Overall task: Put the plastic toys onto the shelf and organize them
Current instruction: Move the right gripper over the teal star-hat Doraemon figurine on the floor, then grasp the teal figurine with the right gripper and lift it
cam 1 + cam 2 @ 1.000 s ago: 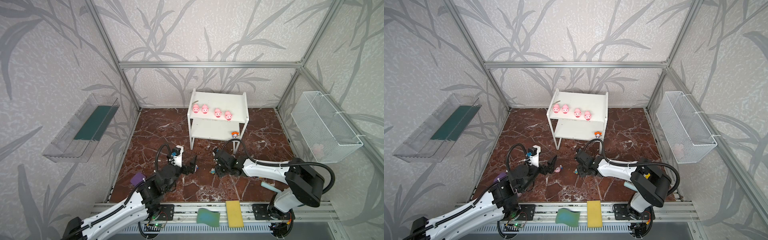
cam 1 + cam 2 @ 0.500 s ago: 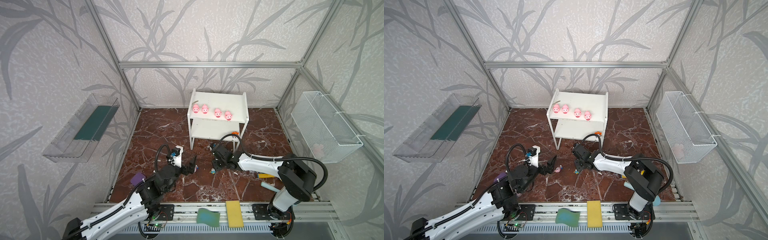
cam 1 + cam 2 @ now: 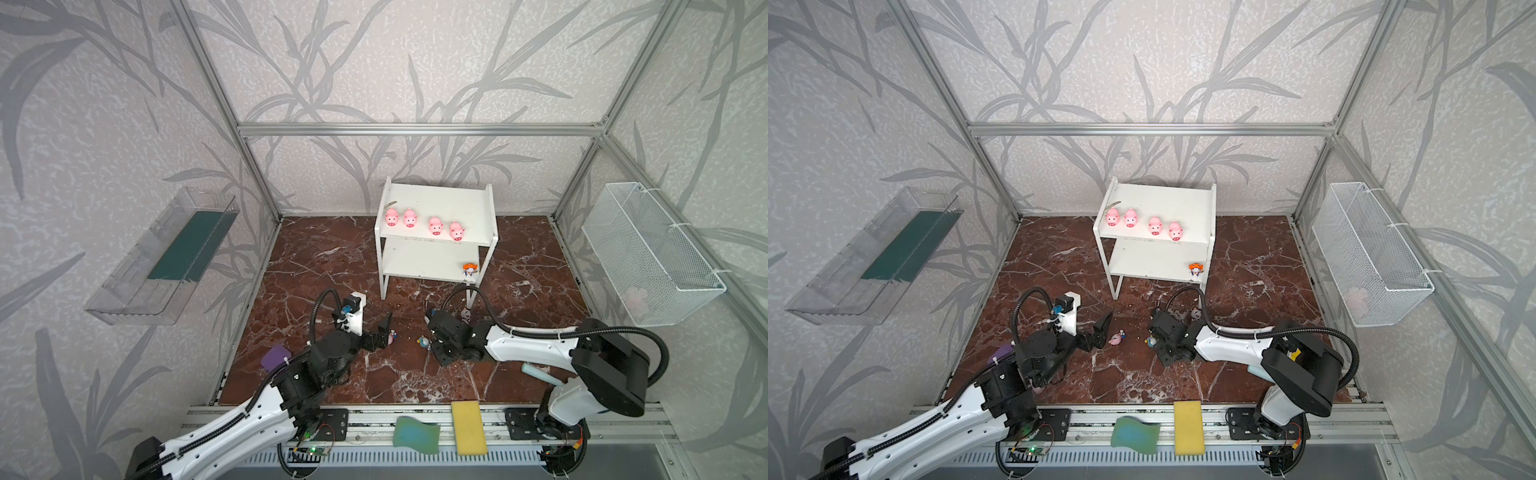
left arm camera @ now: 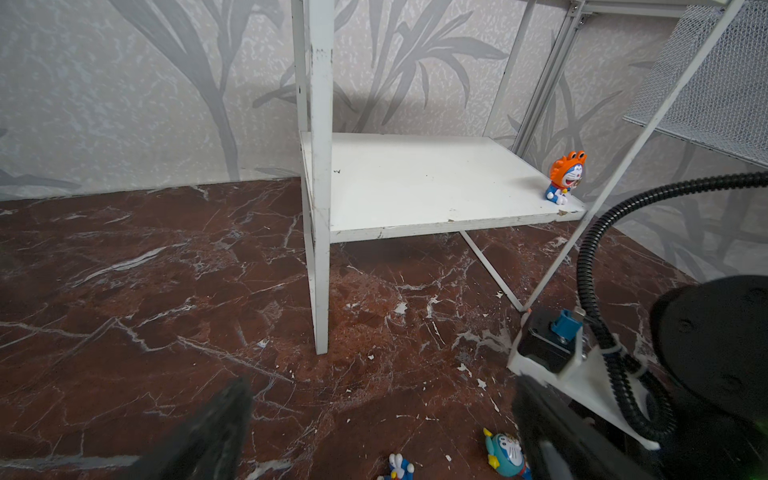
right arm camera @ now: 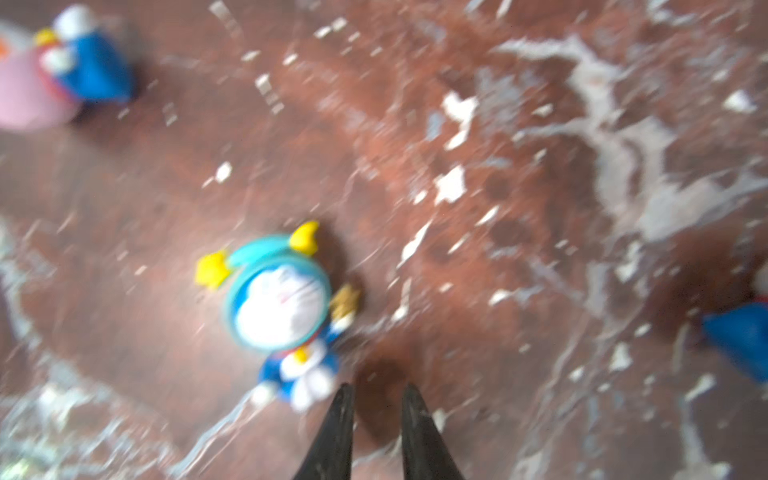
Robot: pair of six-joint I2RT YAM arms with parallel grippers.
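left arm low, end effector (image 3: 384,332) wide open, empty, by pink figurine (image 3: 1116,340) | right arm extended, wrist pitched down, end effector (image 5: 377,395) slightly open, empty, beside teal figurine (image 5: 278,299) on bench | shelf (image 3: 432,257): orange figurine (image 3: 470,269) lower, pigs (image 3: 435,226) top

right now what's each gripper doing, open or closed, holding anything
left gripper: open, holding nothing.
right gripper: slightly open, holding nothing; the teal figurine lies just beside its tips.

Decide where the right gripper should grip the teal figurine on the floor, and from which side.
Probably the round head of the teal figurine, from above: it seems to lie face-up, leaving the head's sides free; the blue body is small. The right gripper, only slightly open beside it, must open wider first.
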